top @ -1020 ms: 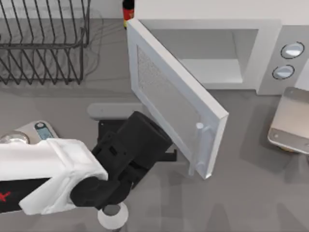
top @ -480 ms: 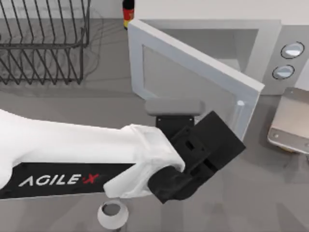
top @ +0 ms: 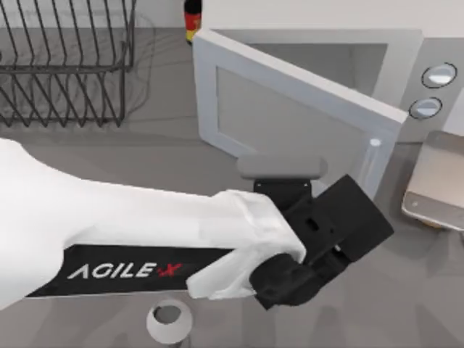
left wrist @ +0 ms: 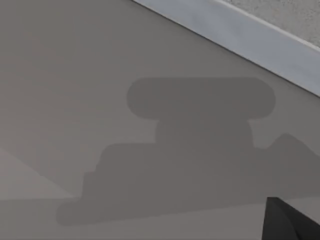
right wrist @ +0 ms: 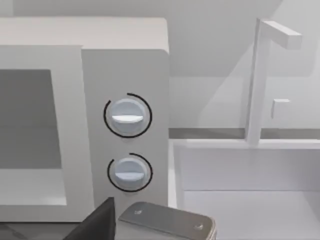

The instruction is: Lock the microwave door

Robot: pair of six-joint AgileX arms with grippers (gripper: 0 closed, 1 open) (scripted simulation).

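Where flat white microwave door (top: pixel 290 109) stands ajar, L hand (top: pixel 341 217) beside

Grey table (top: pixel 87 156) carries wire rack (top: pixel 65 61), microwave (top: pixel 406 80), cup (top: pixel 168 322).

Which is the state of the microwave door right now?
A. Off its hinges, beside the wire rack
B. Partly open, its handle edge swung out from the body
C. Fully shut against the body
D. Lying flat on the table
B: in the top view the microwave door stands at an angle to the microwave body, the cavity behind it in view, with the left gripper close in front of it.
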